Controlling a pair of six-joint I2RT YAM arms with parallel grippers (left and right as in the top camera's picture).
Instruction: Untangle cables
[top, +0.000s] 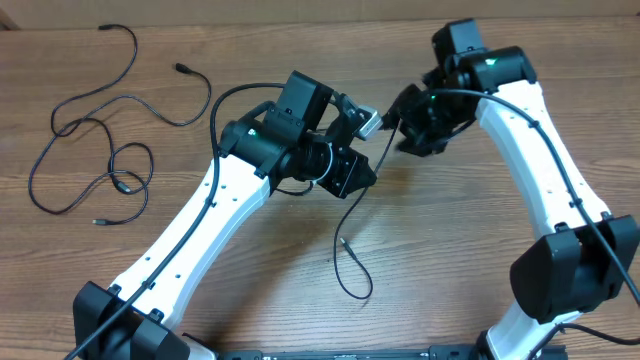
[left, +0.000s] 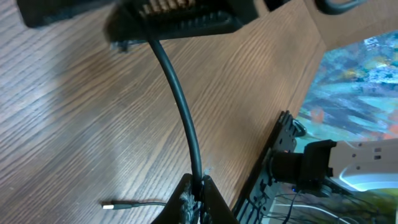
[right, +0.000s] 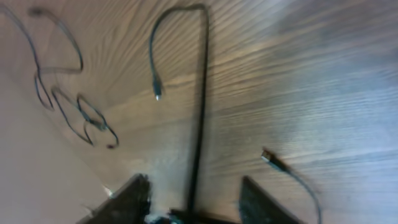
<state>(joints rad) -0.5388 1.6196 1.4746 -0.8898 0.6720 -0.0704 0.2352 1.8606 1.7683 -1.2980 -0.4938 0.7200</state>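
Clamping tight on a thin black cable (left: 180, 99), the left gripper (left: 198, 190) is holding it above the brown wooden table (top: 440, 280). The right gripper (right: 194, 202) is closing its fingers around that cable. Farther off, more thin black cables (top: 120, 185) are lying in loose loops.

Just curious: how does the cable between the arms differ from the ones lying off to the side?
The middle cable is lifted at one end, pinched in the left end effector; the side cables lie flat, untouched. It is a single strand; they overlap in loose loops. All are thin and black.
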